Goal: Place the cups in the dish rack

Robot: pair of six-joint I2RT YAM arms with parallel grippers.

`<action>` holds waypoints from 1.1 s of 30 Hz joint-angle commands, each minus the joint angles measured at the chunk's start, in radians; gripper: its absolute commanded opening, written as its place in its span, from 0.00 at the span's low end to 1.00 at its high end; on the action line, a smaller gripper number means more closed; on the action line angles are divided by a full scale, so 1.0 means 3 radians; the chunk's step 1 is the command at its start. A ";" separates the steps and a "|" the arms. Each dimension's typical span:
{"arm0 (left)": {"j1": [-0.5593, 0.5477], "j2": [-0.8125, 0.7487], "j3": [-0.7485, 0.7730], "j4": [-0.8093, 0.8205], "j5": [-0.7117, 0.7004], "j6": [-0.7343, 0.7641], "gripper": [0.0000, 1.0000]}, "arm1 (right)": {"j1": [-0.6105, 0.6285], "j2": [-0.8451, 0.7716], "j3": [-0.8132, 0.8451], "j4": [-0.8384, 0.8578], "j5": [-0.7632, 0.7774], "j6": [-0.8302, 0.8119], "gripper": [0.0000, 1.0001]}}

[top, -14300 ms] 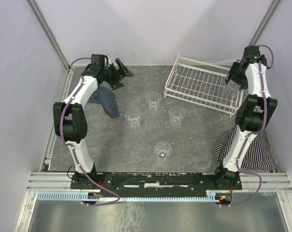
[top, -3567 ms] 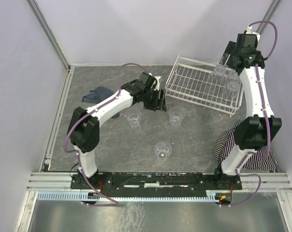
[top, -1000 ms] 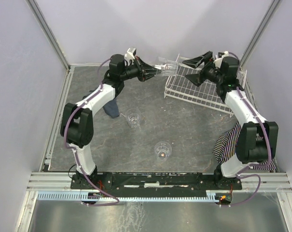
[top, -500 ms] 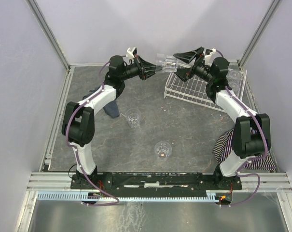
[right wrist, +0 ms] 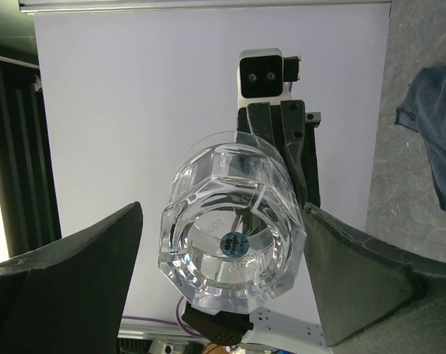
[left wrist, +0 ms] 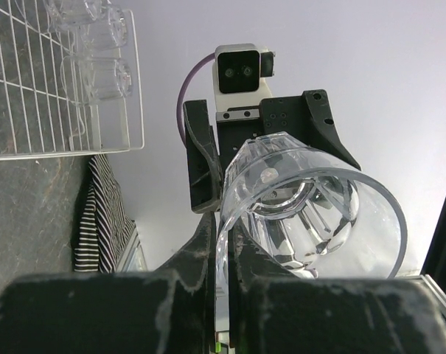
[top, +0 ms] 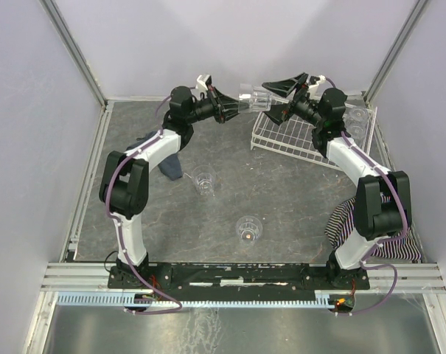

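A clear cup hangs on its side in mid-air above the left end of the white dish rack. My left gripper is shut on its rim, one finger inside and one outside. My right gripper faces it, open, its fingers on either side of the cup's base with a gap on the left side. Three cups stand in the rack's right end, also in the left wrist view. Two more cups stand on the table.
A blue cloth lies under my left arm, also in the right wrist view. A striped cloth lies by my right arm's base. The back wall stands close behind the rack.
My right gripper has swung left from over the rack to the held cup, so its open jaws now flank the base. My left gripper shifted the cup slightly right.
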 commanded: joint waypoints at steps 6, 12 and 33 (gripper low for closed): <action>0.0022 0.0061 0.0230 0.0187 0.0026 -0.0116 0.03 | 0.0064 -0.0022 0.0034 0.0277 -0.0188 0.0085 0.81; 0.0043 0.0085 0.0257 0.0197 0.0019 -0.0120 0.03 | 0.0078 -0.0021 0.0047 0.0150 -0.0240 0.0005 0.40; 0.0380 -0.0414 -0.0179 -0.1502 -0.0242 0.1482 0.61 | -0.0395 0.0135 0.1288 -0.2497 0.0222 -0.2133 0.13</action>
